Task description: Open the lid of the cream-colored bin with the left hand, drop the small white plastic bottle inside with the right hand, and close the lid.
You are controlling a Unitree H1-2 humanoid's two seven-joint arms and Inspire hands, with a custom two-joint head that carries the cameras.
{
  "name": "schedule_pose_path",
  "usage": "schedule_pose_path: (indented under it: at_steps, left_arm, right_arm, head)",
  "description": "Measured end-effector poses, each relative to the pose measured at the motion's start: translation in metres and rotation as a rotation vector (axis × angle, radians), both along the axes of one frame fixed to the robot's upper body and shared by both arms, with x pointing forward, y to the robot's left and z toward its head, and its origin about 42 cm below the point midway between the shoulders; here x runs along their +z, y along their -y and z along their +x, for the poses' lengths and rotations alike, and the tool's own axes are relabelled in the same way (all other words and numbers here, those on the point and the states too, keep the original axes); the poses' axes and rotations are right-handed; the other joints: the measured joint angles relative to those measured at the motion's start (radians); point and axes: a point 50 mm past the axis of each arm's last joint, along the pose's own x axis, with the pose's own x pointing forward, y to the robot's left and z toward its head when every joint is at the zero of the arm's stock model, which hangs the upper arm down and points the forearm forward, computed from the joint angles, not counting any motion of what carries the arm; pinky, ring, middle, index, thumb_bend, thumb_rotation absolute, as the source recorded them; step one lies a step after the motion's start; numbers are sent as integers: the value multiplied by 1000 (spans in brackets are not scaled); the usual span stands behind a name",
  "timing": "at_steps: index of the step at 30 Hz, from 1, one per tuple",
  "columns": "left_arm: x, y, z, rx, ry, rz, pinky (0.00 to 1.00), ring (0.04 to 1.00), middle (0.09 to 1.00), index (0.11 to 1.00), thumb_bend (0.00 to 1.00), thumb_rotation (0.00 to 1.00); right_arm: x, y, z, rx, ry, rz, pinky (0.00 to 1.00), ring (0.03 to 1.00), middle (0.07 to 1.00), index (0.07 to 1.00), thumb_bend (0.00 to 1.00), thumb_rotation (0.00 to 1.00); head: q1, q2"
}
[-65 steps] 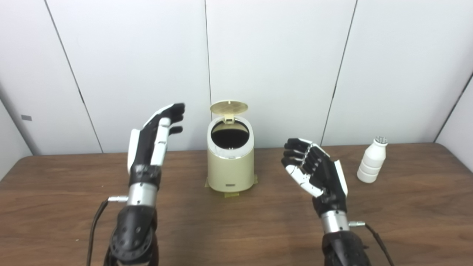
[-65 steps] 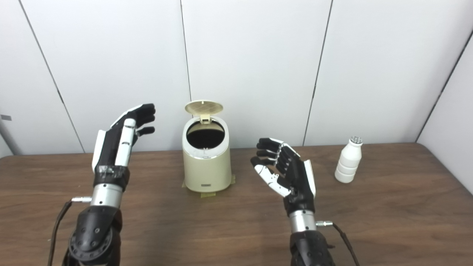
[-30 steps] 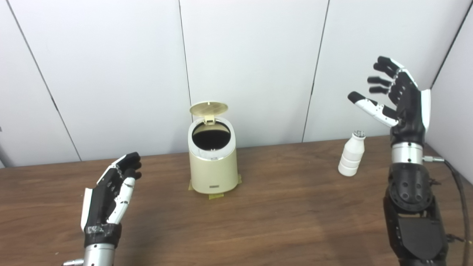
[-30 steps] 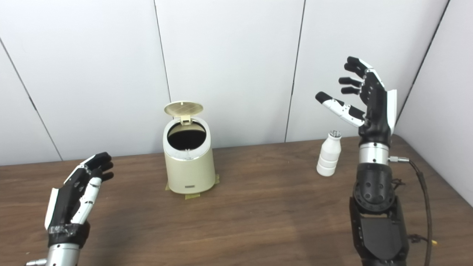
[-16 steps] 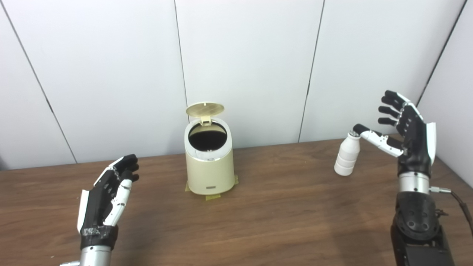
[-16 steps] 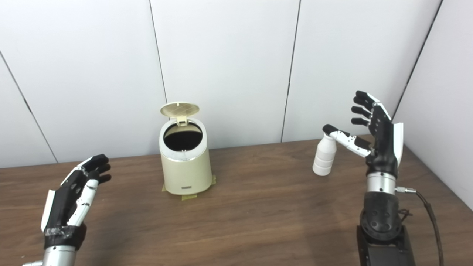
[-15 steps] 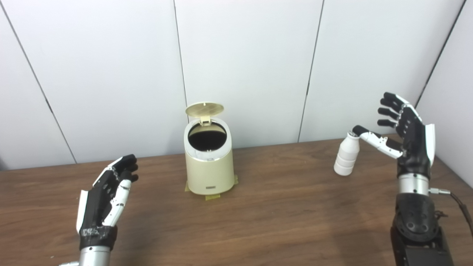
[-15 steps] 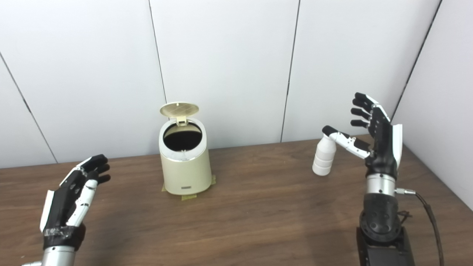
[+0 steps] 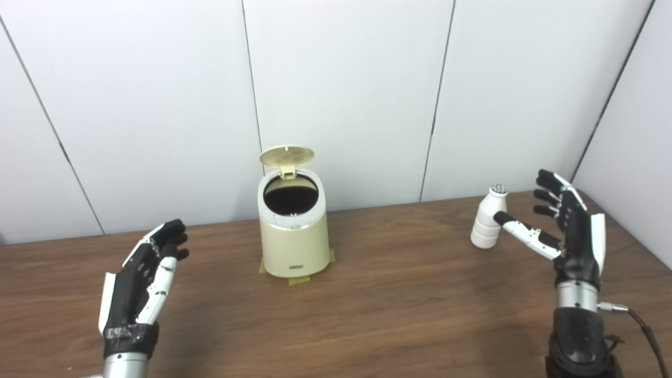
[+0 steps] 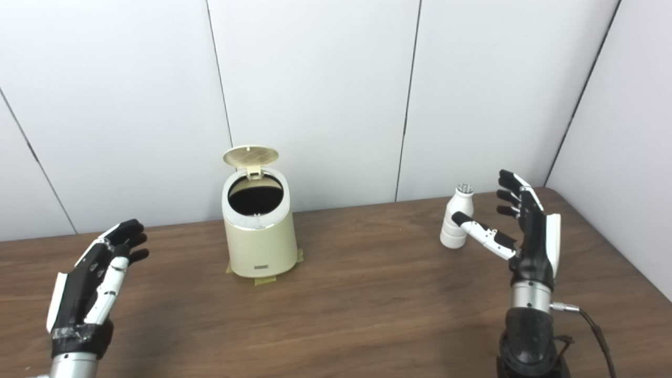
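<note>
Our right hand (image 9: 569, 231) is reaching, fingers spread and empty, for the small white ribbed plastic bottle (image 9: 488, 223) at right of frame.
We are risking a thumb nudge toppling the bottle, standing upright on the brown wooden surface (image 9: 399, 304) with its cap up; our left hand (image 9: 142, 278) is waiting open, and the cream-colored cylindrical bin (image 9: 293, 233) is standing with its round lid (image 9: 286, 155) raised.

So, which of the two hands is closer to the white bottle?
The right hand: open, thumb reaching beside the white bottle. The left hand is to the left of the bin, far from it.
</note>
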Motion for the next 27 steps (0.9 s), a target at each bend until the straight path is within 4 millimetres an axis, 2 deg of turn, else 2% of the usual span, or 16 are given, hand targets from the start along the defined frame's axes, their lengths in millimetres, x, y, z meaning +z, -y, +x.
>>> schedule_pose_path:
  at_steps: [4, 9, 11, 13, 15, 17, 22, 27]
  left_arm:
    - [0, 0, 0, -6, 1, -1, 770, 824, 826, 803, 357, 514]
    - [2, 0, -1, -22, 34, 7, 759, 819, 826, 803, 381, 523]
    - [1, 0, -1, -23, 33, 7, 766, 824, 828, 804, 380, 525]
    - [1, 0, -1, -24, 33, 7, 764, 825, 829, 806, 379, 534]
    - [1, -1, -1, -23, 33, 13, 762, 821, 825, 800, 372, 542]
    - [2, -1, 0, -18, 32, 33, 760, 819, 823, 797, 373, 556]
    - [3, -1, -1, -4, 49, 81, 750, 810, 815, 789, 366, 559]
    - [3, -1, -1, -5, 65, 86, 752, 815, 817, 791, 361, 548]
  right_arm:
    - [-7, -4, 1, 8, -11, 34, 598, 707, 795, 796, 803, 253]
    - [-15, -6, 2, 15, -36, 54, 588, 710, 793, 808, 782, 266]
    - [-16, -7, 3, 17, -40, 54, 639, 744, 798, 809, 749, 222]
    - [-20, -7, 3, 17, -55, 57, 657, 757, 801, 810, 746, 220]
    - [-25, -7, 4, 12, -83, 56, 582, 697, 780, 799, 765, 208]
    - [-27, -7, 5, 8, -101, 57, 567, 686, 776, 795, 801, 225]
    - [-31, -8, 6, 6, -120, 57, 649, 759, 797, 813, 865, 294]
    - [-35, -7, 8, -10, -159, 73, 657, 767, 808, 823, 868, 304]
  head:
    - [-9, 0]
    - [-17, 0]
    - [-21, 0]
    - [-23, 2]
    - [-25, 2]
    - [-26, 3]
    - [-32, 3]
    - [-35, 2]
